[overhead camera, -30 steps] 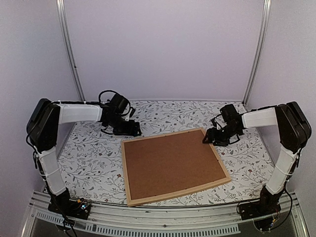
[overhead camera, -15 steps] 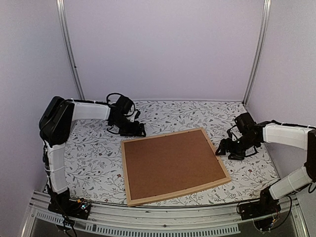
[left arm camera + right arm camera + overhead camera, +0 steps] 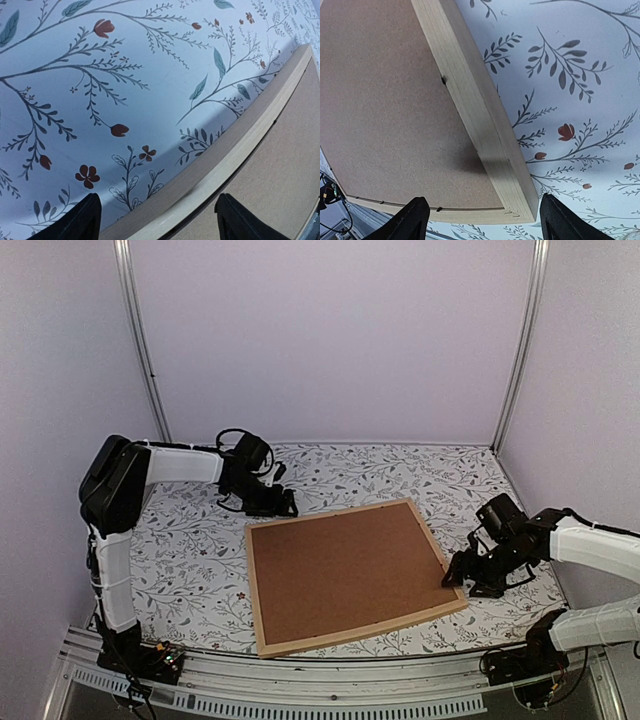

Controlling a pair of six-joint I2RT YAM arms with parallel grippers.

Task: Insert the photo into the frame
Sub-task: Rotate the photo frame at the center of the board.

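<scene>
Top view: frame (image 3: pixel 360 632) lies flat mid worktop (image 3: pixel 190 560), back up, brown board (image 3: pixel 345 570) filling it. Photo not seen in any view; cannot tell whether it sits under the board. Left pincer (image 3: pixel 283 508) is low at the frame's far left corner, right pincer (image 3: pixel 455 575) low beside its right bar, towards the near corner. Both released, nothing held.

Left wrist view: fingers spread wide either side of the frame's bar, close above it; contact cannot be told. Shows the bar standing proud of the worktop with the board set just inside, which the top view flattens out.

Right wrist view: fingers wide apart over the frame's corner. Shows the bar's thickness, the corner joint, and a small dark mark at the bar's inner edge, perhaps a clip on the board. The top view shows none of this.

Handling, judged: frame looks light and stiff, but its thin bars may rack if it is lifted by one corner. Best gripped across an outer bar. Board is stiff and flush, with no lip to pinch
</scene>
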